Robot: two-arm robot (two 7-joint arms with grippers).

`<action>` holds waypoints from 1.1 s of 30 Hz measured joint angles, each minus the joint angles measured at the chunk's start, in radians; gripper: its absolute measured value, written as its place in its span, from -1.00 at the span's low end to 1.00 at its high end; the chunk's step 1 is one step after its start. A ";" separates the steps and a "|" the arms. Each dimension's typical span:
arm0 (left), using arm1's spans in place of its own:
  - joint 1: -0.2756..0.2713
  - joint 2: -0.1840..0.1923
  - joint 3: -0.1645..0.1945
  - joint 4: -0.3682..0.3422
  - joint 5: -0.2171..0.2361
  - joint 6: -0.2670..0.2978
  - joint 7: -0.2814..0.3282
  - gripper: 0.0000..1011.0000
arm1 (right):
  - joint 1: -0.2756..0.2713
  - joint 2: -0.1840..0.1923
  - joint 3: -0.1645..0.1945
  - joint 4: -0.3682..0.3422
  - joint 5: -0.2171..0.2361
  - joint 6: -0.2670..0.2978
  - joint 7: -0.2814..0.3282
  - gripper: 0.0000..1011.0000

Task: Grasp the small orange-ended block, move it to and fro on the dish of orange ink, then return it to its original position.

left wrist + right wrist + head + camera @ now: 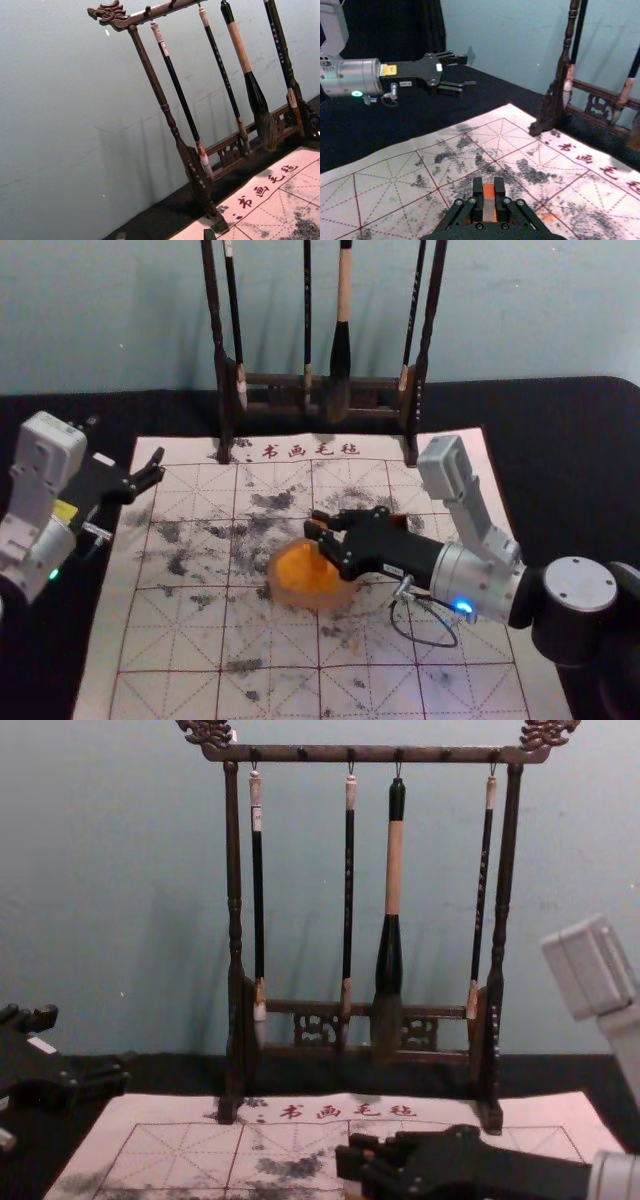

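Right hand (317, 524), orange-ended block (489, 191) between fingers

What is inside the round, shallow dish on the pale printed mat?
Orange ink shows inside the dish. The black right gripper, gripping a small orange-ended block, covers the far right part, so what lies beneath is hidden.

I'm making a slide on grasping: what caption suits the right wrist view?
Right gripper clamping the orange-ended block, the gridded mat spread beyond, the left gripper open farther off and brushes hanging.
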 joint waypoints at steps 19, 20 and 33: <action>0.000 0.000 0.000 0.000 0.000 0.000 0.000 0.98 | 0.036 -0.046 -0.030 0.046 0.005 -0.004 0.009 -0.74; 0.000 0.000 0.000 0.000 0.000 0.000 0.000 0.98 | 0.039 -0.048 -0.030 0.050 0.005 -0.005 0.008 -0.74; 0.000 0.000 0.000 0.000 0.000 0.000 0.000 0.98 | 0.062 -0.063 -0.027 0.090 -0.010 -0.015 -0.010 -0.74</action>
